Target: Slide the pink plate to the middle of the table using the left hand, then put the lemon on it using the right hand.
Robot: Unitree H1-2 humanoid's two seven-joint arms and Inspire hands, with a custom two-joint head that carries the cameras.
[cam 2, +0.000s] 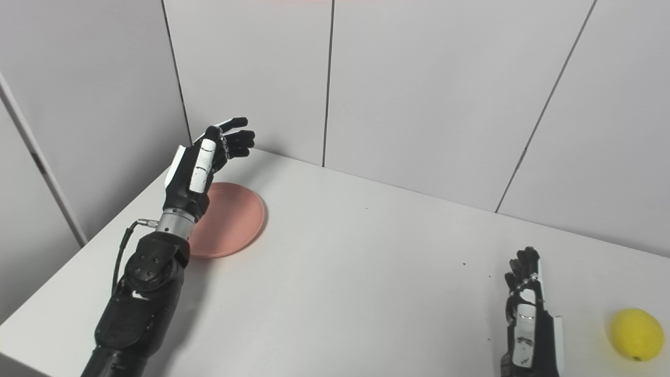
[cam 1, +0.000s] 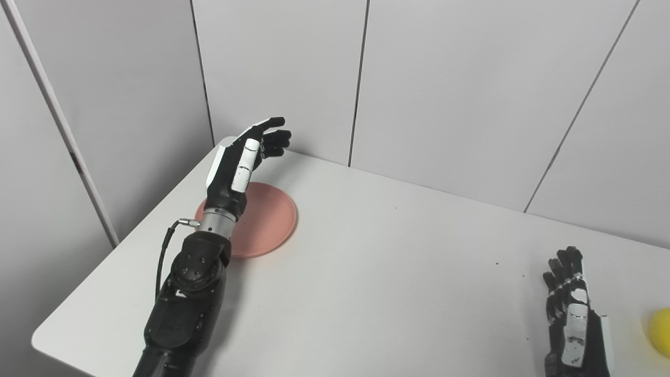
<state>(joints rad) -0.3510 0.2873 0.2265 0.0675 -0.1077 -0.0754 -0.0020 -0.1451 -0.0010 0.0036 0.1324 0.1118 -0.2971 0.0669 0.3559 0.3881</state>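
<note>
**Plate sitting near the far left corner**

The left hand (cam 1: 246, 157) is hovering over the pink plate (cam 1: 267, 220), fingers spread, holding nothing. The right hand (cam 2: 526, 314) is resting loosely spread beside the lemon (cam 2: 636, 334), apart from it. Bare white table (cam 2: 356, 272) is stretching between them, grey walls behind.

Left hand (cam 1: 238, 167) raised, fingers (cam 1: 275, 137) spread; right hand (cam 2: 528, 319) low, empty.

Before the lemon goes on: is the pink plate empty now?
Empty: the pink plate carries nothing; the lemon lies far right on the table.
</note>
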